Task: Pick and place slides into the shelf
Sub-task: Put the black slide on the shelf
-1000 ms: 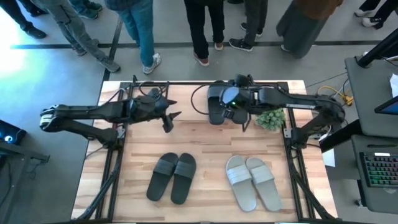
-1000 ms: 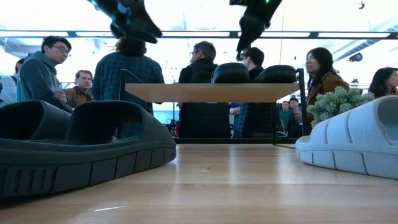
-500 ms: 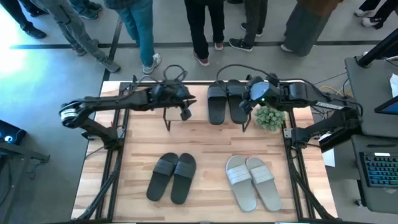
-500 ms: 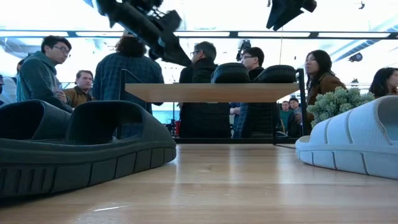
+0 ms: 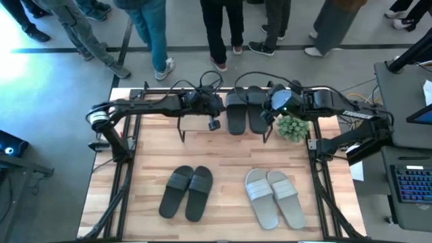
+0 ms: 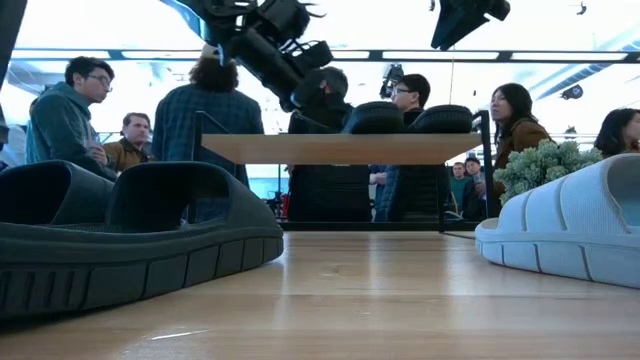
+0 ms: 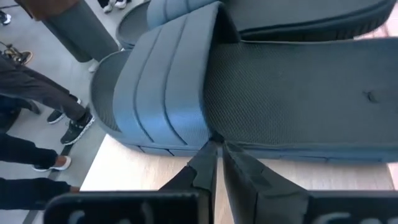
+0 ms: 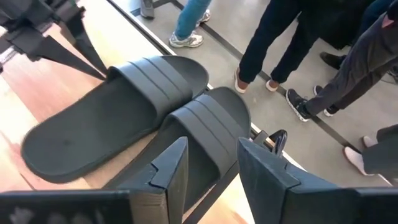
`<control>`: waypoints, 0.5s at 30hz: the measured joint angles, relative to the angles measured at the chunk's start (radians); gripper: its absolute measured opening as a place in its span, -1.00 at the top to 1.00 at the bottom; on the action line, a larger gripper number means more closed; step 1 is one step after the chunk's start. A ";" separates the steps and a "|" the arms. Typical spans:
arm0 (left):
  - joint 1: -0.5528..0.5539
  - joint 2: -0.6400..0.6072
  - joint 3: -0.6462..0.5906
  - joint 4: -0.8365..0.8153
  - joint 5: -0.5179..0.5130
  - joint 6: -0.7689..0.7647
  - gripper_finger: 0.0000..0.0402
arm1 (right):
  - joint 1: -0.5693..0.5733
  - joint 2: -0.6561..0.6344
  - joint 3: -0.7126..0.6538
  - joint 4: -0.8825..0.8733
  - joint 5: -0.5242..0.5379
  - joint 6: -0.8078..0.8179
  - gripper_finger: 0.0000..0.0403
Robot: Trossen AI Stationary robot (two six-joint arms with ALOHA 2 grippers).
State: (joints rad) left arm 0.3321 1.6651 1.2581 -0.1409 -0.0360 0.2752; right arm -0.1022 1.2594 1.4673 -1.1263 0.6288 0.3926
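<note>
— Where are the slides?

— A dark pair (image 5: 245, 110) sits side by side on the shelf's top board, at its right end. Another dark pair (image 5: 186, 192) lies on the table (image 5: 223, 162) in front of the shelf, toward its left end, and a light grey pair (image 5: 273, 196) lies in front of its right end.

— And the shelf itself?

— The shelf (image 5: 223, 131), black bars and a light board, stands at the far edge of the table, with onlookers (image 6: 92, 110) gathered on the floor behind it. A small green plant (image 5: 293, 127) sits just beside its right end.

— What is the left arm doing?

— It reaches across the shelf's top board. The left gripper (image 5: 213, 120) is right up against the left-hand slide of the shelved pair (image 7: 261, 93), its fingers (image 7: 198, 171) clenched almost together with their tips at the edge of that slide's sole, just under the strap. They grasp nothing that can be seen.

— The right arm?

— The right gripper (image 5: 270, 113) hangs over the shelf's right end, beside the right-hand slide of that pair (image 8: 205, 130), fingers (image 8: 168, 171) partly closed but still parted, holding nothing.
</note>
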 joint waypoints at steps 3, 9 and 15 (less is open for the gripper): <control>0.000 0.020 0.023 -0.002 0.000 0.001 0.94 | 0.000 0.000 0.000 -0.001 0.000 0.000 0.37; 0.005 0.020 0.028 -0.051 -0.006 0.010 0.94 | 0.000 -0.001 0.000 -0.026 0.000 0.000 0.36; 0.007 -0.024 0.016 -0.193 -0.112 0.029 0.94 | 0.001 -0.001 -0.001 -0.051 -0.008 -0.001 0.39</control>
State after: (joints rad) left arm 0.3389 1.6408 1.2736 -0.3340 -0.1476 0.3046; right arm -0.1016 1.2583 1.4662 -1.1775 0.6211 0.3920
